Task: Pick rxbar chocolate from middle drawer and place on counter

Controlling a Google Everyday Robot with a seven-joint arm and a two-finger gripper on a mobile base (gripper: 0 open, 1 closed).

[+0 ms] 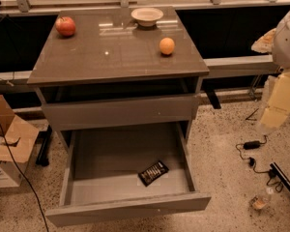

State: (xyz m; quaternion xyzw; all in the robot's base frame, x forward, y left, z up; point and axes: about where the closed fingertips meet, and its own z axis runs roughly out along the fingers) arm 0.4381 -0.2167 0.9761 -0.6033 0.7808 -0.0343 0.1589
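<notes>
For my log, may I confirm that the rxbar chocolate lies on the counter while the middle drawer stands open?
No: the rxbar chocolate lies inside the open middle drawer, not on the counter, as the camera view shows. The gripper hangs at the right, away from the drawer.

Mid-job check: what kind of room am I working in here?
Likely a lab or office test area: a lone drawer cabinet on a speckled floor, with loose cables and a cardboard box nearby. The gripper hangs at the right edge, right of the open middle drawer.
</notes>
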